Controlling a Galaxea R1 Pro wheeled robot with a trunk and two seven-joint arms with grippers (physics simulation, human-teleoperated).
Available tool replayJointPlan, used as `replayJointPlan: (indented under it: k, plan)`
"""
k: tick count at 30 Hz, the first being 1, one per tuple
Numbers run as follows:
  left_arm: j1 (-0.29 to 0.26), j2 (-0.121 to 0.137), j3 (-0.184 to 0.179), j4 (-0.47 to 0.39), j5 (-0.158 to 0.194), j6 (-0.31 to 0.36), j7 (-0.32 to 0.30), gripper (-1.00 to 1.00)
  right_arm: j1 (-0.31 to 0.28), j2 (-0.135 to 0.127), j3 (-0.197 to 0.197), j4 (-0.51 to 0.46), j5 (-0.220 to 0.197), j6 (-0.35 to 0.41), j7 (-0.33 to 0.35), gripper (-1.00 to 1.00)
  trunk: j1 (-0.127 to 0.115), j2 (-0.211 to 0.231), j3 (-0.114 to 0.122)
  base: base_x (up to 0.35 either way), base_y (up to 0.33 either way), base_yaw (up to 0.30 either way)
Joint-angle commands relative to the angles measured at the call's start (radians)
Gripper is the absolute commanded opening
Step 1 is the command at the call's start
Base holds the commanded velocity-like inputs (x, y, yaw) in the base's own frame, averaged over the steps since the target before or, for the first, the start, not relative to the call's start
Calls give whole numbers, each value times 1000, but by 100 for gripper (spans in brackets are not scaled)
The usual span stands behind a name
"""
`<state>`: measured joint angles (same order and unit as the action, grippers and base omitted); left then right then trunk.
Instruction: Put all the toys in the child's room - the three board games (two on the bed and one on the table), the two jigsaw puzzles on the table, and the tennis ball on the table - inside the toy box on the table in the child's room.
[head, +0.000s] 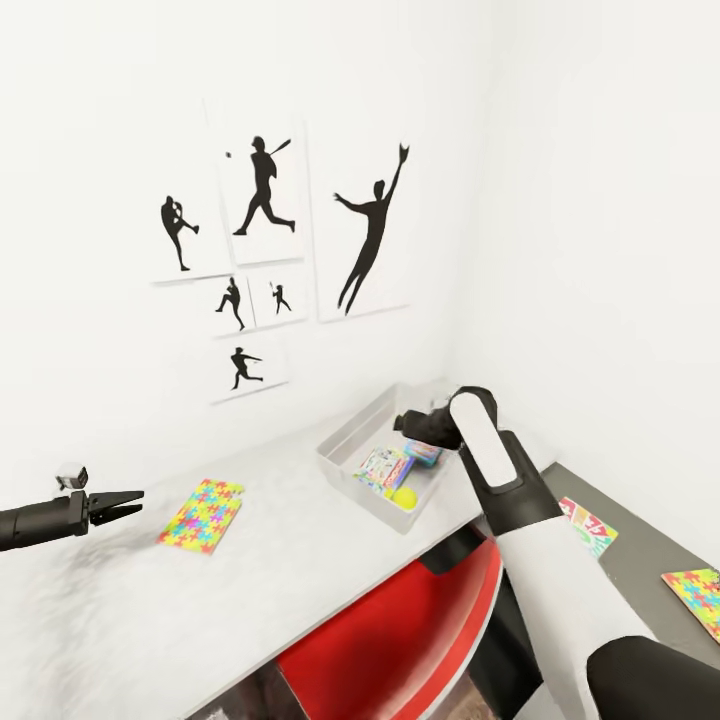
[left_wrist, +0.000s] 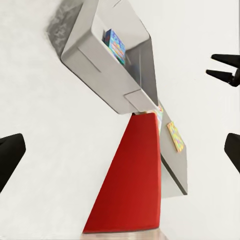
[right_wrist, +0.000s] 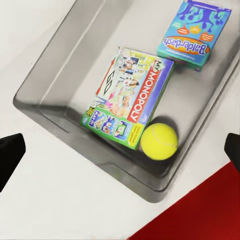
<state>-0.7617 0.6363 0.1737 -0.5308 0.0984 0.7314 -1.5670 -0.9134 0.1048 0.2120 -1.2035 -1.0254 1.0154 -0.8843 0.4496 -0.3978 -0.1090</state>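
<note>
— Where's the shallow light-grey open bin (head: 352, 447)?
— Centre frame, head view, on the light-grey desk top (head: 150, 610). Inside it: the Monopoly game box (right_wrist: 129, 96), a small yellow-green tennis ball (right_wrist: 158, 141) touching its corner, the teal Balderdash box (right_wrist: 195, 30) apart.
— Puzzles?
— One mosaic jigsaw square (head: 202, 515) left of the bin; another (head: 697, 595) lower right on the dark-grey desk wing (head: 640, 560), beside the SKIP-BO box (head: 588, 525).

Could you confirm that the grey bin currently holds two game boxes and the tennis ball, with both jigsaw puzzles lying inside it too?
Not quite: the bin does hold two game boxes and the tennis ball, but the puzzles are outside it. In the head view one puzzle lies on the light desk top and the other on the lower dark wing.
</note>
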Motion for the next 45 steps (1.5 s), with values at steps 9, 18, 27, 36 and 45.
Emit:
replayJointPlan:
  k: [9,18,27,36,45]
  plan:
    - [-1,1,0,0,0,8,-4,100,208,0,-92,-270,-13,32,-3,100,0,-2,12,-272,4,-76]
    - [0,2,1,-1,1,6,-4,100,578,-23,-385,-382,-10,-6,439,100,0,-2,27,-46,-17,-85]
    - [1,2,1,-1,1,2,-4,100,807,-144,-494,-386,0,-205,947,100,0,-2,41,-1,0,-86]
    - [1,2,0,0,1,2,-4,100,840,-187,-497,-381,2,-244,1060,100,0,-2,56,0,0,-86]
    - [1,2,0,-1,0,2,-4,100,841,-192,-498,-369,6,-247,1064,100,0,-2,71,33,0,-87]
